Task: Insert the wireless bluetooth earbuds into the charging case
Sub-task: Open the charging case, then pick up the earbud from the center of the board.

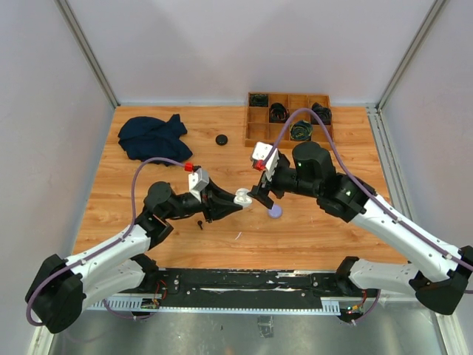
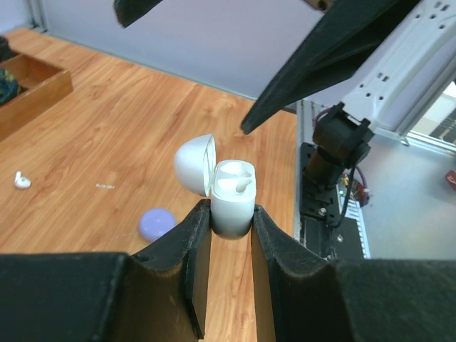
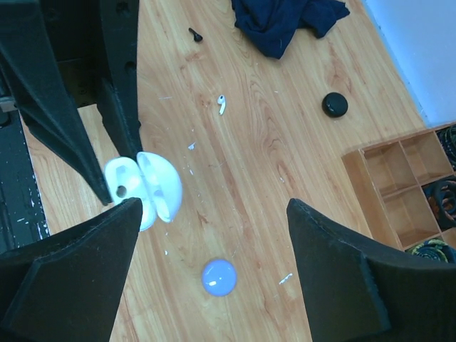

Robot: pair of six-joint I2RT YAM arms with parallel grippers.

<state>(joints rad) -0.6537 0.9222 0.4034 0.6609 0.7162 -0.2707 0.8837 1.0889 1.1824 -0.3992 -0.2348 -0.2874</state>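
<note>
My left gripper (image 1: 238, 198) is shut on the white charging case (image 2: 232, 208), held above the table with its lid (image 2: 194, 162) flipped open. One white bud (image 2: 242, 187) seems to sit in the case. The case also shows in the right wrist view (image 3: 142, 187). My right gripper (image 3: 214, 214) is open and empty, hovering just right of and above the case; its fingers (image 2: 320, 64) hang over the case. A white earbud (image 3: 221, 105) and a black earbud (image 3: 194, 33) lie loose on the table. The white one also shows in the left wrist view (image 2: 22, 180).
A pale purple round case (image 1: 275, 211) lies closed under my right gripper. A black round case (image 1: 221, 139) and a dark blue cloth (image 1: 151, 135) lie at the back left. A wooden compartment tray (image 1: 259, 133) with coiled black cables stands at the back right.
</note>
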